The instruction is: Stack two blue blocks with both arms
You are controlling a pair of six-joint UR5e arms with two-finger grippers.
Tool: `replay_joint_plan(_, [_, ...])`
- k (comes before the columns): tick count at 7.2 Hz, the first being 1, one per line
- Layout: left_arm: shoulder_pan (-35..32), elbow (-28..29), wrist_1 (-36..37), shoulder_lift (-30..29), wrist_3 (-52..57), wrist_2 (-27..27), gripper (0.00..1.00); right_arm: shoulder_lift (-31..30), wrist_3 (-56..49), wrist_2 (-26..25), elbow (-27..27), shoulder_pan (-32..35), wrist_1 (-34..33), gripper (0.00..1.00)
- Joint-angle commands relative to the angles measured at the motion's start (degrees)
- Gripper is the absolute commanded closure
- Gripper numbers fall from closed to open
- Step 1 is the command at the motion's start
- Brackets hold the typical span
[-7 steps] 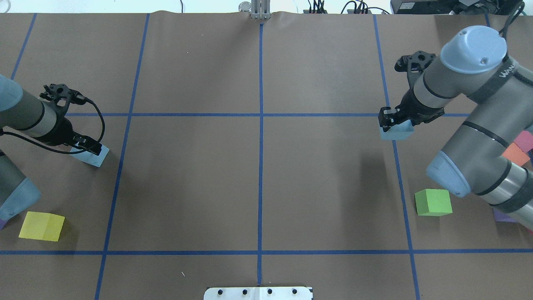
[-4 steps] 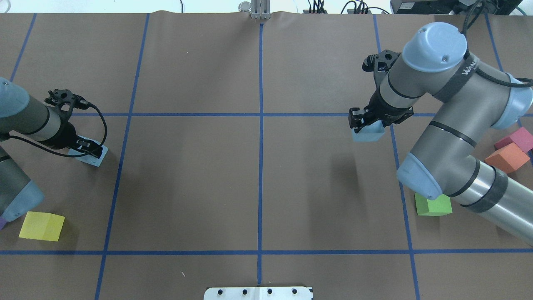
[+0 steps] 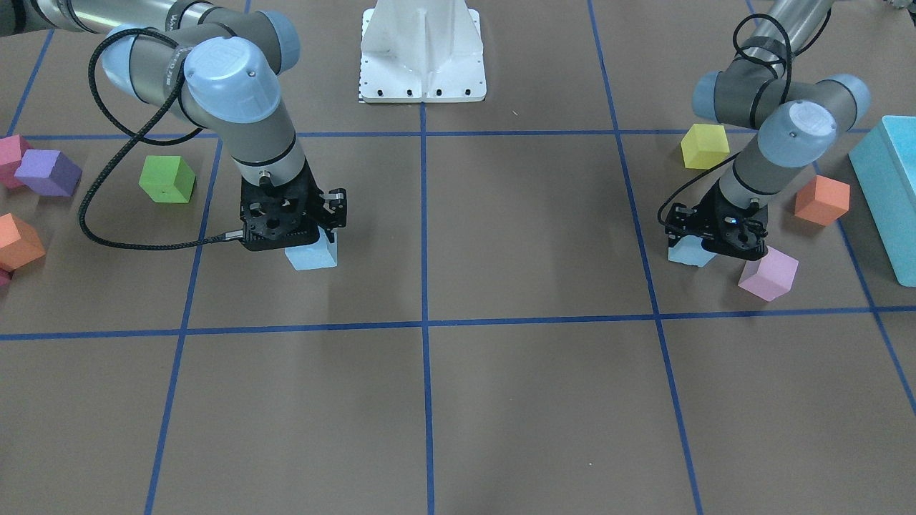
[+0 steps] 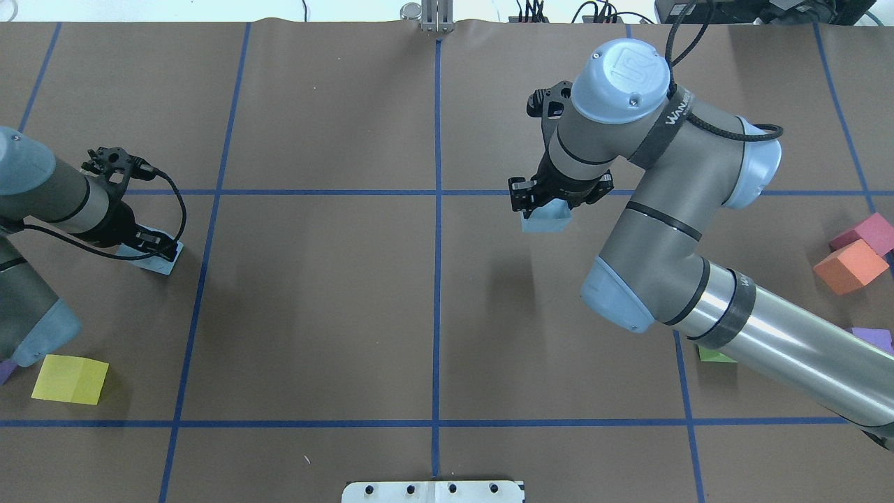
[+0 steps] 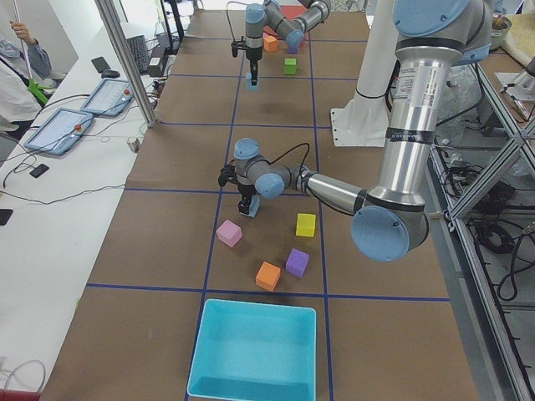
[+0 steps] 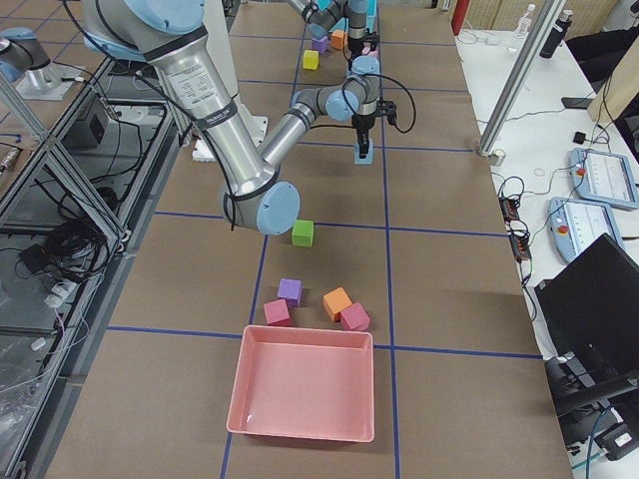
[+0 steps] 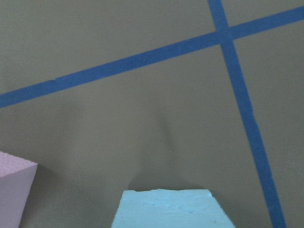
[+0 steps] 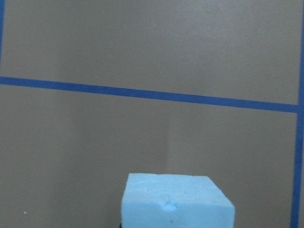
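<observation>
Just right of the centre line of the table (image 4: 314,314), lifted clear of its surface: first block (image 4: 548,222), between the fingers (image 4: 517,199) of the right gripper (image 4: 543,207). At the far left, just left of a grid line: second block (image 4: 166,263), under the left gripper (image 4: 155,246), apparently touching the table, though hard to tell. Just beside that gripper, on the operators' side: cube A (image 3: 768,275). Toward the robot from it: cube B (image 3: 704,146). Between left gripper and bin (image 3: 887,193): cube C (image 3: 821,200). Bin at the table's left end, tray (image 6: 300,394) at its right end. Beside the tray: cluster of four cubes (image 6: 337,302); cube D (image 6: 303,233) apart, farther along the table.
</observation>
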Motion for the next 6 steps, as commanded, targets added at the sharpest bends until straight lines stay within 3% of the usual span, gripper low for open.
replay_joint_plan(1, [0.0,-0.4,0.2,-0.7,-0.2,0.0,0.41,3.8,3.2,-3.1,-3.9,-2.4,0.1,0.44])
replay_joint_plan(2, [0.0,-1.6,2.6,-2.2,-1.3,-0.6,0.39,7.3,3.9,-5.1,-7.7,-3.9,0.3,0.44])
replay_joint_plan(5, [0.0,-3.1,18.1,-14.3,-8.4,-1.9,0.39,11.3,4.6,-6.0,-19.0,-4.9,14.3,0.44])
replay_joint_plan(6, [0.0,-3.2,22.4,-17.6,-8.7,-1.9,0.39,13.5,5.1,-6.8,-21.2,-5.8,14.6,0.44])
